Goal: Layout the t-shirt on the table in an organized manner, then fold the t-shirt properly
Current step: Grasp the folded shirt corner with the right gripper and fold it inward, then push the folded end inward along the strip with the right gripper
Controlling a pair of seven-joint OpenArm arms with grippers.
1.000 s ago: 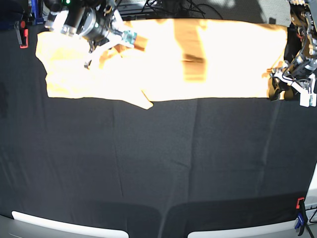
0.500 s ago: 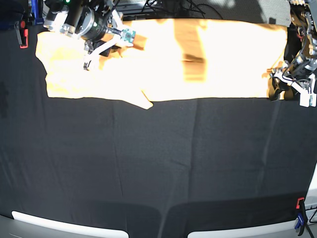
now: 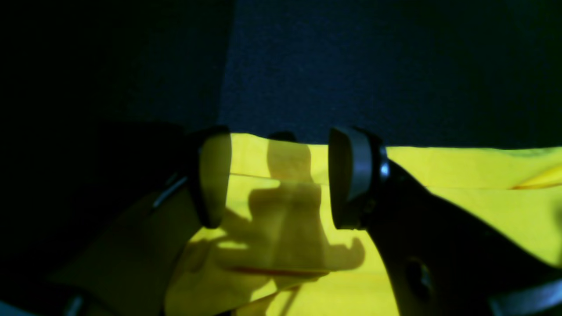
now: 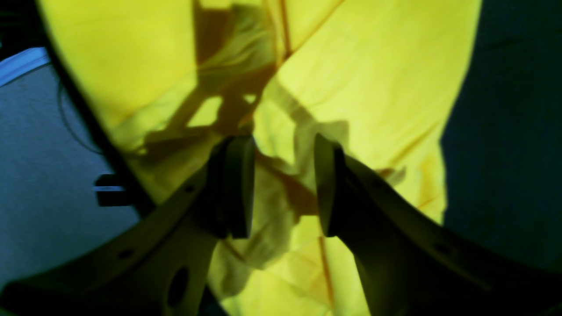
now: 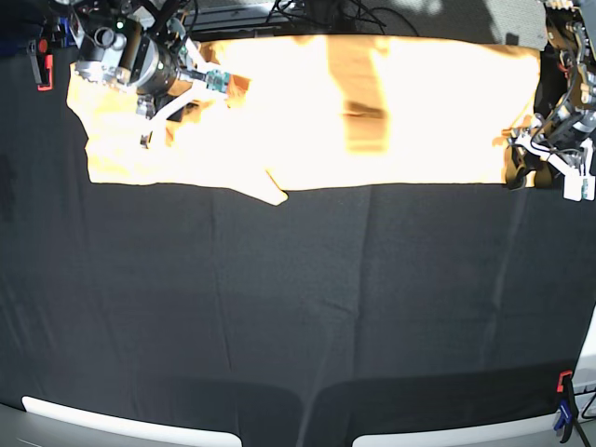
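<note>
One pale yellow-orange short-sleeved cotton t-shirt (image 5: 307, 112) lies on one wide table covered in matte black cloth (image 5: 298, 307). Two robot grippers are in view: one left gripper (image 5: 545, 163) and one right gripper (image 5: 172, 98). Two small red-and-black clamps (image 5: 39, 60) (image 5: 564, 396) sit at the table edges.
</note>
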